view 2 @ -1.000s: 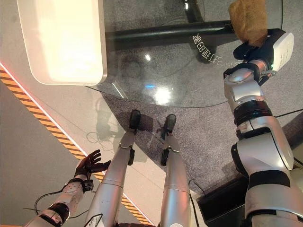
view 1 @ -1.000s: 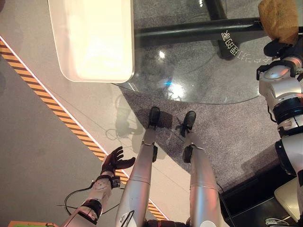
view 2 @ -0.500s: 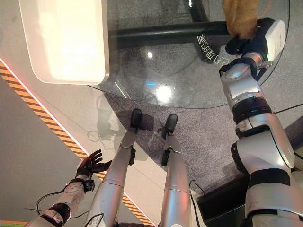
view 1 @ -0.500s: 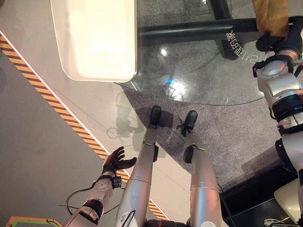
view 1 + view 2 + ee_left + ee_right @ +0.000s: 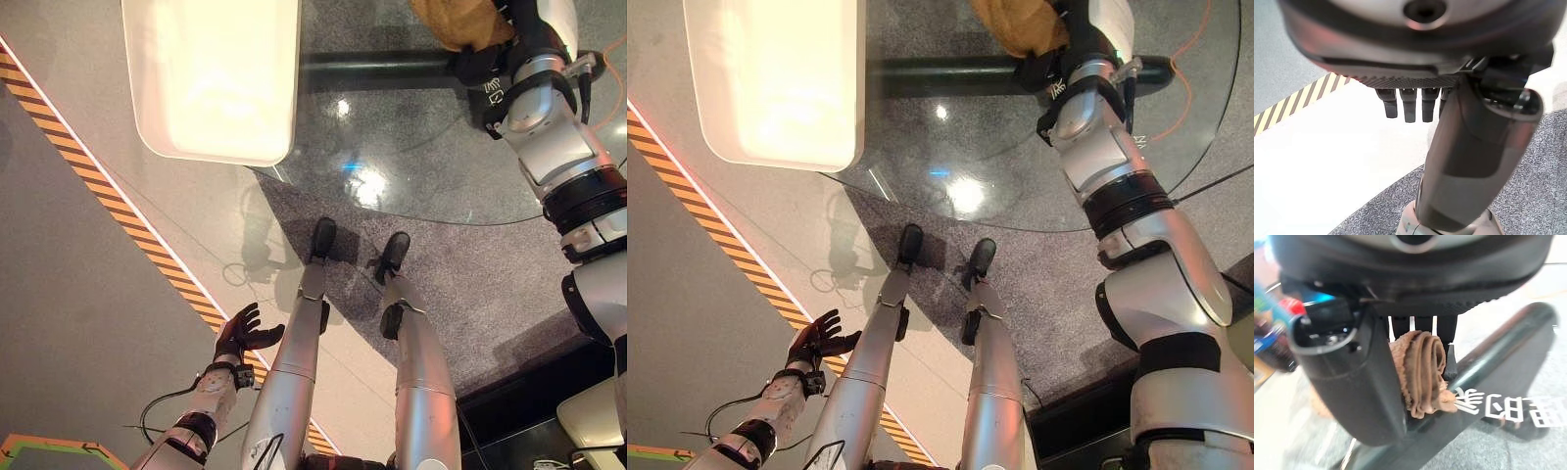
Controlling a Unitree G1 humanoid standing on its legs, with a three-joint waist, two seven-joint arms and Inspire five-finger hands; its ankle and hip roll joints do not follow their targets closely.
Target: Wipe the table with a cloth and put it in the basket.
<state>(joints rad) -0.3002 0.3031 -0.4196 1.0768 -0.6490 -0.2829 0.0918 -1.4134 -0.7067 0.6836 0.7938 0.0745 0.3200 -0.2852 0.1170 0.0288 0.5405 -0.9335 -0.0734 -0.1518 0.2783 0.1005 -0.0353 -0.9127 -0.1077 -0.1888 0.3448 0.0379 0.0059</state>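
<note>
The cloth (image 5: 1019,24) is brown and bunched up. It sits at the far side of the round glass surface (image 5: 960,137), up near the top of the head views. The right hand (image 5: 1050,61) has it: in the right wrist view the thumb and the fingers (image 5: 1447,328) pinch a rolled fold of the cloth (image 5: 1420,372) between them. The rest of the cloth hangs loose past the hand, over the glass.

The right arm reaches out over the glass from the right side. Under the glass you can see a dark bar (image 5: 377,69) of the table's frame, and grey carpet (image 5: 460,284) below that. There is white writing on the glass near the right hand.

A white basket (image 5: 211,73) with round corners sits to the left, with its near right corner touching the edge of the glass. The cloth is well apart from it, off to the right.

The left hand (image 5: 238,336) hangs low by the robot's side, above the pale floor (image 5: 88,294). Its fingers (image 5: 1405,105) are loose and spread, and it holds nothing. A yellow and black striped line (image 5: 127,211) runs across the floor near it.
</note>
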